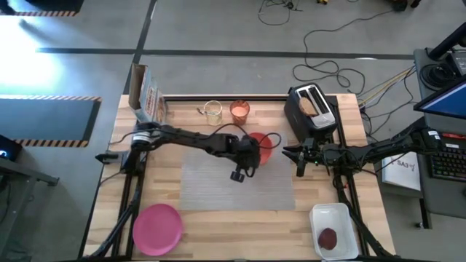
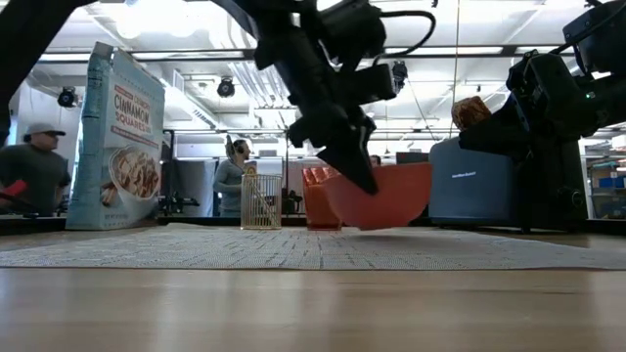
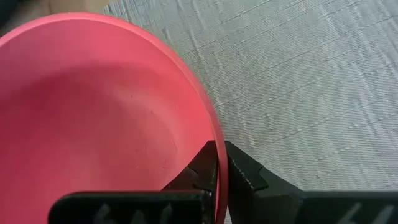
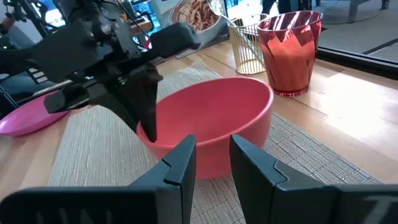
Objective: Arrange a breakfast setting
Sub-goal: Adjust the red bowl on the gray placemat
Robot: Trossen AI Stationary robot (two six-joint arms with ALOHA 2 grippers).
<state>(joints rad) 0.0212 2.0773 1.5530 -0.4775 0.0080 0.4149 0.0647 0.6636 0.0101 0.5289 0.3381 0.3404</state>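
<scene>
The red bowl [image 1: 263, 145] is at the far right corner of the grey woven placemat [image 1: 218, 185]. My left gripper [image 1: 250, 151] is shut on its rim; the low view [image 2: 360, 174] shows it too. My right gripper [image 4: 212, 158] is open and empty, just right of the bowl [image 4: 217, 118]. The pink plate [image 1: 156, 227] lies near the front left. The glass of orange drink [image 1: 239, 110] stands at the back. The toast [image 1: 310, 106] sticks out of the toaster. The dark red patty [image 1: 328, 237] lies in a white tray. My left gripper pinches the bowl's rim [image 3: 211, 134] on its left side, one finger inside the bowl and one outside. The fingers slant down from the table's left. The bowl [image 2: 386, 196] is tilted, its base at or just above the placemat; I cannot tell which.
The black toaster [image 1: 312, 113] stands at the back right, close to my right arm. A gold wire holder [image 1: 212, 111] with a metal spoon stands beside the orange drink. A cereal box [image 1: 148, 98] stands at the back left. The white tray [image 1: 333, 229] lies at the front right.
</scene>
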